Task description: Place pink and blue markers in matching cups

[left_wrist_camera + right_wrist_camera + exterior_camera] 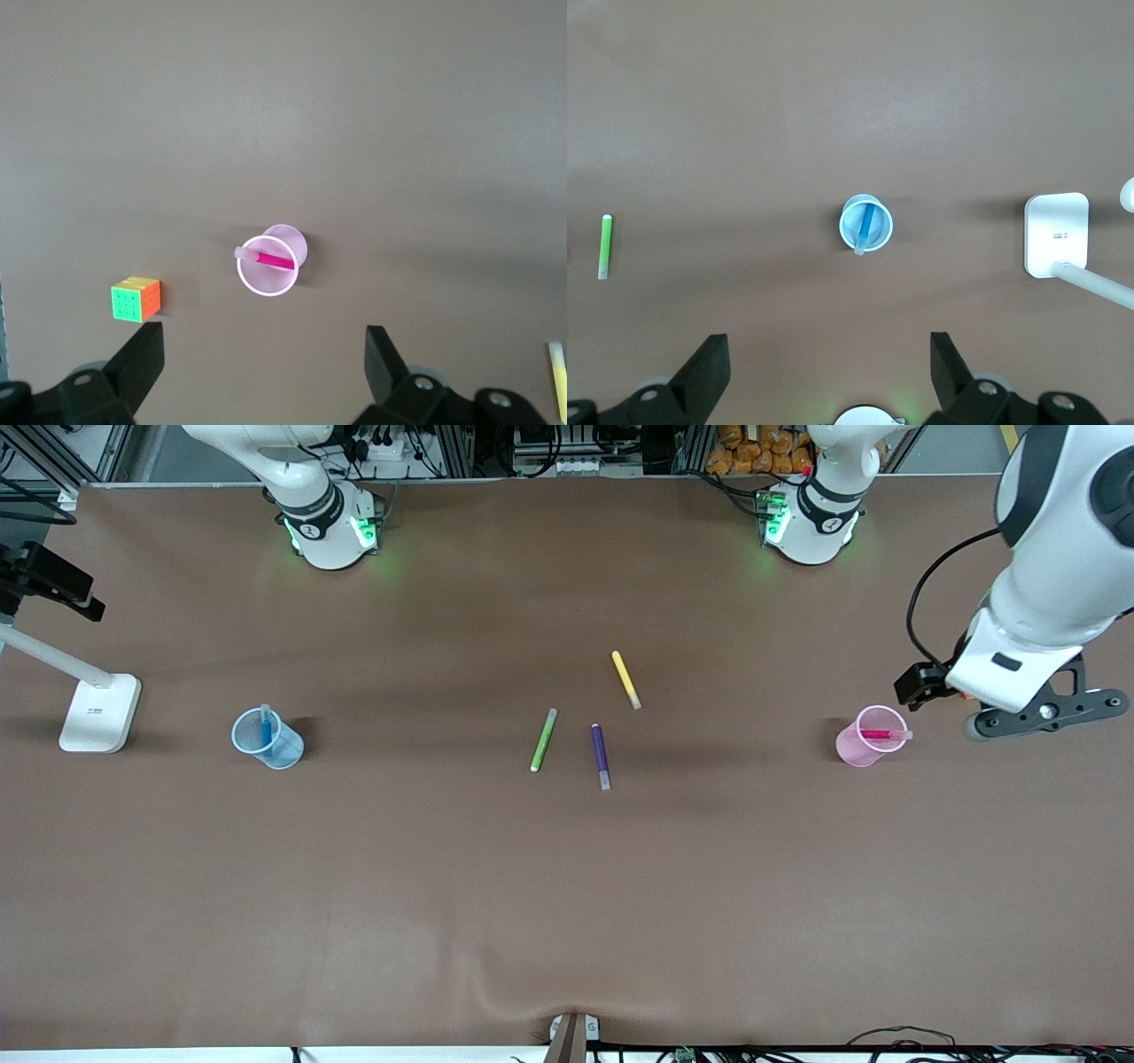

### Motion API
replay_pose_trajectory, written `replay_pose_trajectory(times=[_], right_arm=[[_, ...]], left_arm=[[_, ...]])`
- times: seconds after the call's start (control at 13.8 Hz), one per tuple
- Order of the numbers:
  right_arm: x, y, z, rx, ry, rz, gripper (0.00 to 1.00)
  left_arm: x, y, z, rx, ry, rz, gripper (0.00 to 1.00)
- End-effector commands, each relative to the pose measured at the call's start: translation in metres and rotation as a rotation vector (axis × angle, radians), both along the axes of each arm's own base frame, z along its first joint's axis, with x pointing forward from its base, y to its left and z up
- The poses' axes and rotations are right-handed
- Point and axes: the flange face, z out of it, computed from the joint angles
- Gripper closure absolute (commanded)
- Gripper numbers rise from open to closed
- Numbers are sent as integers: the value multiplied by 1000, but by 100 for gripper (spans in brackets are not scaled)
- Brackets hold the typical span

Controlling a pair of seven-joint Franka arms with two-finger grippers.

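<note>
I see the pink marker leaning inside the pink cup toward the left arm's end of the tabletop, its pale end poking over the rim, and the blue marker standing in the blue cup toward the right arm's end. My left claw hangs in the air with its fingers spread wide and nothing between them; the left wrist view looks straight down on the pink cup, with a colour cube sitting on the tabletop just beside it. My right claw is also spread wide and empty, over the blue cup in the right wrist view, with the white lamp base near that cup. In the middle of the tabletop lie three loose markers, well apart from both cups: the yellow one farthest from the front camera, the green one and the purple one side by side nearer to it, none touching another
</note>
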Motion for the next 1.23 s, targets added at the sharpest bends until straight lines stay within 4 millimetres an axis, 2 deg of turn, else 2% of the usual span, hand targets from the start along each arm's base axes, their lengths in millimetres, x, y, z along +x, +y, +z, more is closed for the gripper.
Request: replay_pose_trajectory(times=[0.0,0.07,0.22,0.29,0.43,0.58,0.72,0.87,1.16], right_arm=[[-4,-2,3,-14,-9,9,0],[-4,-2,3,-14,-9,9,0],[-4,-1,3,-12,-9,5,0],[-4,0,3,-13,-11,6,0],[-3,1,3,-12,-14,10,0],[-3,1,3,-10,-12,13,0],[-3,-1,3,-12,-12,8,0],[-3,-1,3,-14,-14,-1,0],[-7,1,7,-11,-17,1,0]], left_arm=[[-11,-6,23,-7,1,-38,0],[-16,-12,25,-1,14,-47,0],[-30,-27,49,-9,-23,-68,0],[-34,-17,52,-40,-3,-61,0],[-50,16,67,-171,27,5,0],[-63,37,70,-193,35,-12,0],[-77,62,64,-204,51,27,0],[-91,67,61,-208,57,33,0],[-114,55,57,-190,43,23,0]])
